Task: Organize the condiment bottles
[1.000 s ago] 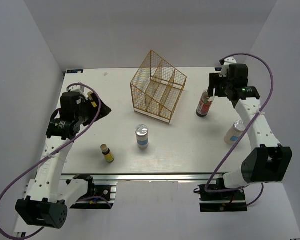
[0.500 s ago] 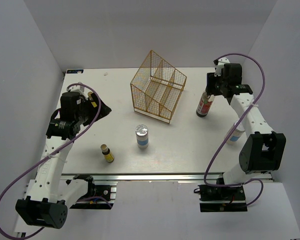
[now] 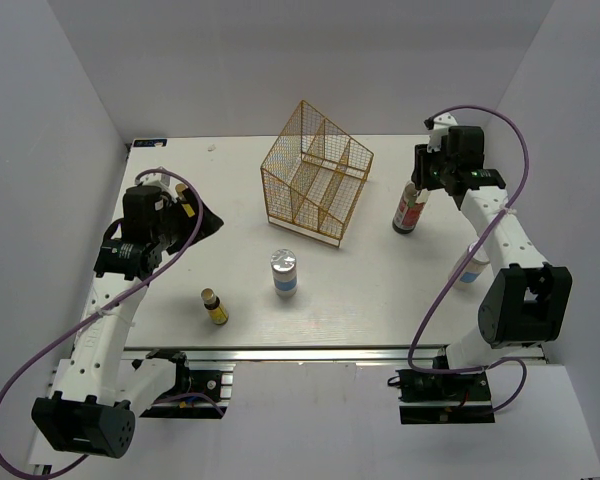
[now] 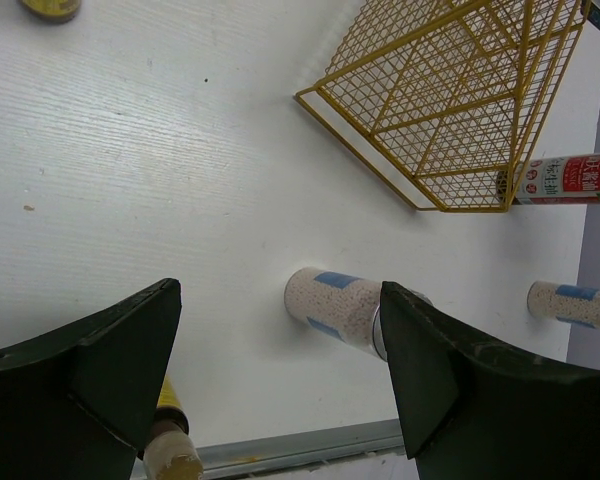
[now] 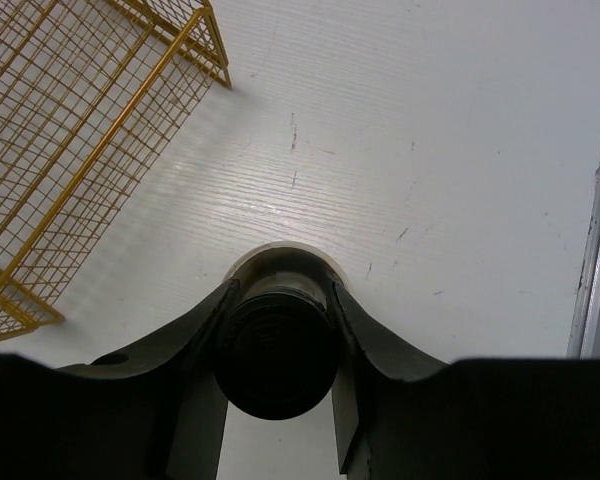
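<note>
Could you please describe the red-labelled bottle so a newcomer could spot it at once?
Find the gold wire basket. Just right of it stands a dark bottle, the right gripper around its cap. It alone has a red label.

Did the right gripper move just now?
Yes. The right gripper slid a little left, toward the basket, and now clasps the dark bottle at its cap.
</note>
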Motion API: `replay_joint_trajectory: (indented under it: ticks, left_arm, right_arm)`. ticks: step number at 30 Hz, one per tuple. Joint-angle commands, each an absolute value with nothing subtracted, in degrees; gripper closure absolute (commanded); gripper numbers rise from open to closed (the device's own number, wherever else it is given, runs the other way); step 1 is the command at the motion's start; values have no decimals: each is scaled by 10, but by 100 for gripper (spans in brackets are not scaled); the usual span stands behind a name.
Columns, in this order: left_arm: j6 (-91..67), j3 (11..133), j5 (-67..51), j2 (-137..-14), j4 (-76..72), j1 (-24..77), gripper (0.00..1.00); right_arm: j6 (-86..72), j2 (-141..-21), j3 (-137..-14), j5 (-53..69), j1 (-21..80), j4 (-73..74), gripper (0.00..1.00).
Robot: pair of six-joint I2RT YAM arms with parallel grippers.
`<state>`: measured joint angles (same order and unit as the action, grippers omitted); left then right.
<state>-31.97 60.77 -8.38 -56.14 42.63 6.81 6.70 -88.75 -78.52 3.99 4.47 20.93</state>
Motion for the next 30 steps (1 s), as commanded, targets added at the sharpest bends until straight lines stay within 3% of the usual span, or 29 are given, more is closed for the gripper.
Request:
replay_joint_trajectory:
  ticks: [1, 13, 30]
  left_arm:
    - [-317, 607, -90, -557, 413, 67, 10]
    - [-313, 607, -99, -559, 403, 67, 10]
    - [-310, 612, -98, -549, 403, 67, 10]
  right_arm:
    - [89, -841, -829, 63, 42, 148, 100]
    - [70, -895, -1050, 120, 66, 205, 100]
    - [89, -1054, -1327, 88, 248, 141, 100]
